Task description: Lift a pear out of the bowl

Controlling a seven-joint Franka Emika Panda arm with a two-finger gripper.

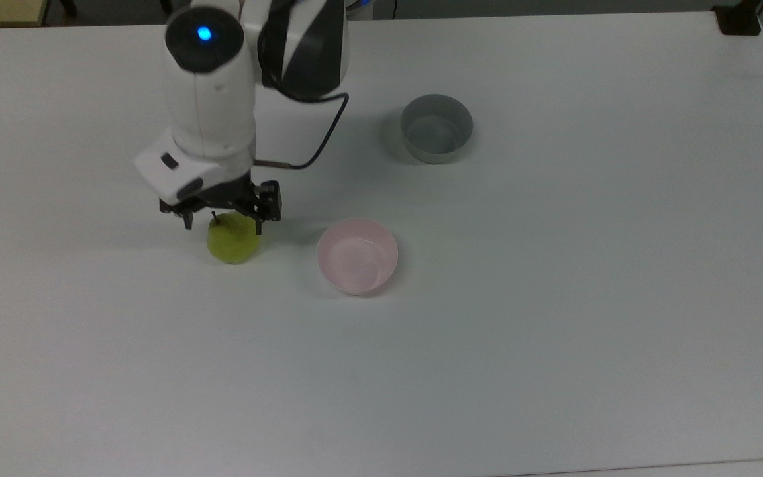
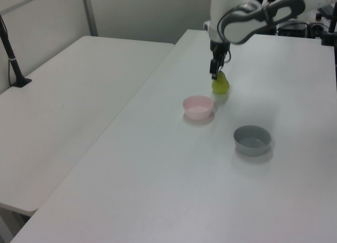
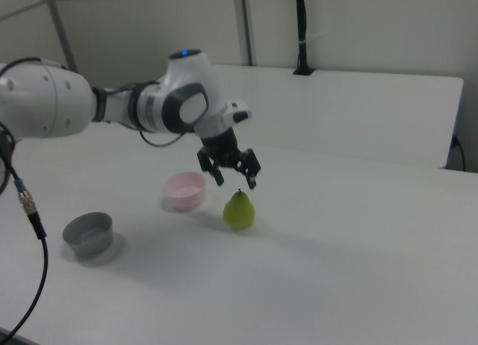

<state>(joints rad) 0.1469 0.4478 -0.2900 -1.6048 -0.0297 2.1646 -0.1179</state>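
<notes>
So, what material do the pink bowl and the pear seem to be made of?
The pink bowl looks like smooth plastic with a matte finish and an even colour. The pear has dull, uniform yellow-green skin; whether it is real or a model, I cannot tell.

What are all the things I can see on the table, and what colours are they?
pear: one, yellow-green with a short dark stem, standing upright on the white table, to the pink bowl's left in the top view.
pink bowl: one, pale pink, nothing inside, near the table's middle.
grey bowl: one, grey, nothing inside, apart from the pink bowl.
table: one, white, under everything.
second table: one, white, at the left view's left.
gripper: one, black on a white arm, open, just above the pear.
</notes>
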